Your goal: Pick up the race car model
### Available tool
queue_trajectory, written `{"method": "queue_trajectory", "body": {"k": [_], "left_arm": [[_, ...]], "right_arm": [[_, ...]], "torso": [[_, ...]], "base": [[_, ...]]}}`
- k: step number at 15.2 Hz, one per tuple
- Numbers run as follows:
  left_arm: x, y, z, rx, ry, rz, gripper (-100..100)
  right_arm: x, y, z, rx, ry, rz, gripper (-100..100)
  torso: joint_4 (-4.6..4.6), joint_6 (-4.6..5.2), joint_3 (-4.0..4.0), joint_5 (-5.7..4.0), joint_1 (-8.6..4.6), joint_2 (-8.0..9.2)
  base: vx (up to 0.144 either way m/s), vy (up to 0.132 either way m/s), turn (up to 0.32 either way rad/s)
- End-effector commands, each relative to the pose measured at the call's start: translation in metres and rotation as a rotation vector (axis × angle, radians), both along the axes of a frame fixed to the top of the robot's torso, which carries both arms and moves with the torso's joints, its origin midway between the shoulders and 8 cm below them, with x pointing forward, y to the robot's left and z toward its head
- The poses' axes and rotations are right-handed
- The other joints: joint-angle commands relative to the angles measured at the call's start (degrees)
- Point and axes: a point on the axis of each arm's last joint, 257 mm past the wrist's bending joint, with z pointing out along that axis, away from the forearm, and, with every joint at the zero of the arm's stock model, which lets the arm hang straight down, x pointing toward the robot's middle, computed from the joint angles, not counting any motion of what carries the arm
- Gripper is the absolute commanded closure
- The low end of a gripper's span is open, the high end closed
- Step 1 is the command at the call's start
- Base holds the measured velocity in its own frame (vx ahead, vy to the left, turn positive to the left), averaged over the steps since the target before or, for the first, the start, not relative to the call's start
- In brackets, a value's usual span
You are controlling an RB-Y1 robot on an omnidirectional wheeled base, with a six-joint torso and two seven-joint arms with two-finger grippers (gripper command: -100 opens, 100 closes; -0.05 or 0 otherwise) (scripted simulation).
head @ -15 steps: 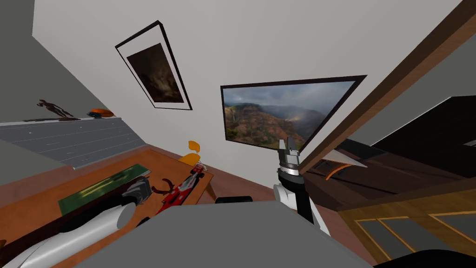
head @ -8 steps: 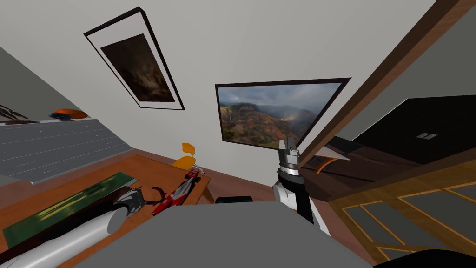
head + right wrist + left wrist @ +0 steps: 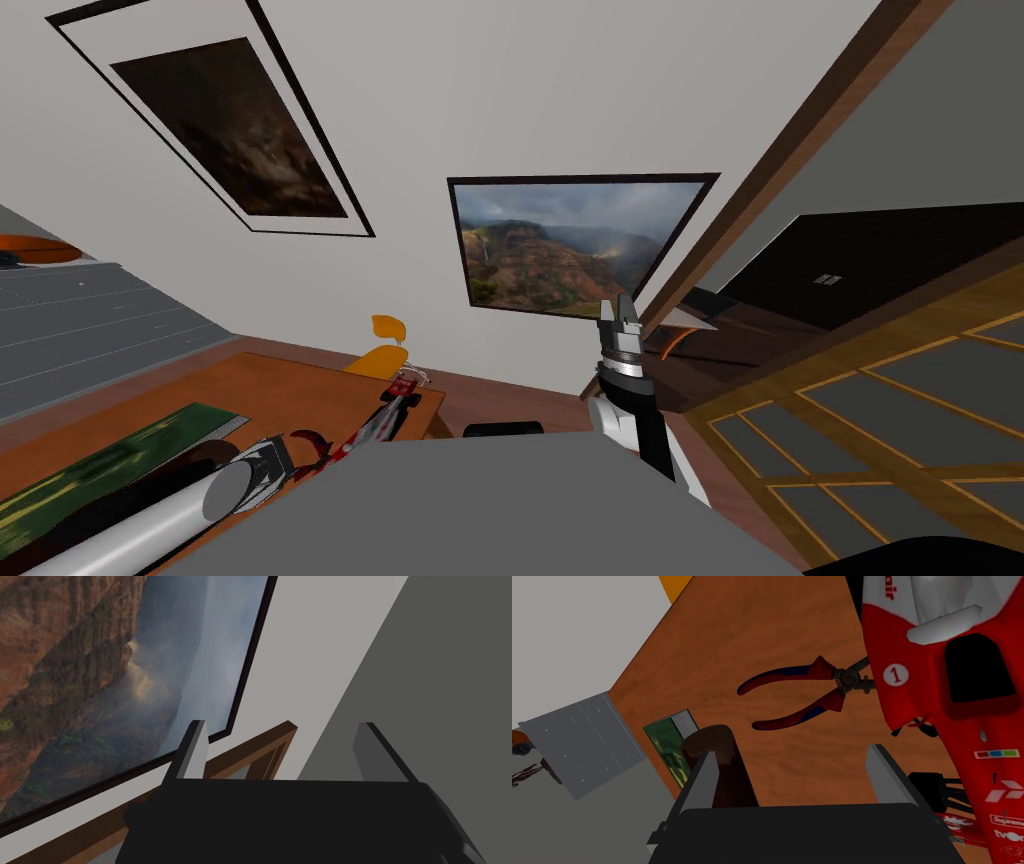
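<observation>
The race car model [image 3: 952, 696] is red and white with a number 1 on its nose and lies on an orange-brown wooden table [image 3: 752, 636]. In the head view the race car model [image 3: 372, 430] stretches along the table's [image 3: 270, 390] right side. My left gripper [image 3: 794, 773] hovers open over the table, with the car just off its one finger. Nothing sits between its fingers [image 3: 704, 778]. In the head view the left gripper [image 3: 272, 462] is low beside the car's front. My right gripper [image 3: 620, 315] is raised in front of the wall and stands open [image 3: 280, 751].
Pliers [image 3: 807, 693] with red and blue handles lie on the table beside the car's nose. A green book [image 3: 671, 748] and a dark brown cylinder [image 3: 712, 743] sit near the left gripper. A grey dresser [image 3: 80, 320] stands beyond the table, an orange chair [image 3: 385, 350] at its far end.
My head view has swung so the room slides left and down. The left arm has dropped lower in the picture, staying beside the pliers and car. The right arm holds still.
</observation>
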Motion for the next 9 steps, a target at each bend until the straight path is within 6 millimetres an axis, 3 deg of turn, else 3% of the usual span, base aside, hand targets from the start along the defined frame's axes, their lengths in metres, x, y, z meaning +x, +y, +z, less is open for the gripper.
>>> {"method": "queue_trajectory", "body": {"k": [1, 2, 4, 7, 9], "left_arm": [[-0.010, -0.004, -0.006, -0.028, 0.018, 0.020, -100], [-0.025, -0.006, -0.015, -0.071, 0.030, 0.065, -100], [-0.028, -0.009, -0.017, -0.085, 0.044, 0.069, -100], [-0.058, -0.019, -0.035, -0.179, 0.076, 0.155, -100], [-0.062, -0.023, -0.037, -0.194, 0.090, 0.158, -100]], "right_arm": [[0.000, 0.000, 0.000, 0.000, 0.000, 0.000, 0], [0.000, 0.000, 0.000, 0.000, 0.000, 0.000, 0], [0.000, 0.000, 0.000, 0.000, 0.000, 0.000, 0], [0.000, 0.000, 0.000, 0.000, 0.000, 0.000, 0], [0.000, 0.000, 0.000, 0.000, 0.000, 0.000, 0]], "torso": [[0.00, 0.00, 0.00, 0.00, 0.00, 0.00], [0.00, -0.02, 0.01, 0.00, -0.01, 0.01], [0.00, 0.00, 0.01, 0.00, -0.01, 0.01], [0.01, 0.00, 0.02, 0.00, -0.01, 0.03], [0.00, -0.01, 0.01, 0.00, 0.00, 0.02]], "base": [[0.032, 0.017, -0.072], [0.035, 0.014, -0.192], [0.030, 0.019, -0.115], [0.029, 0.018, -0.191], [0.033, 0.024, -0.104]]}}
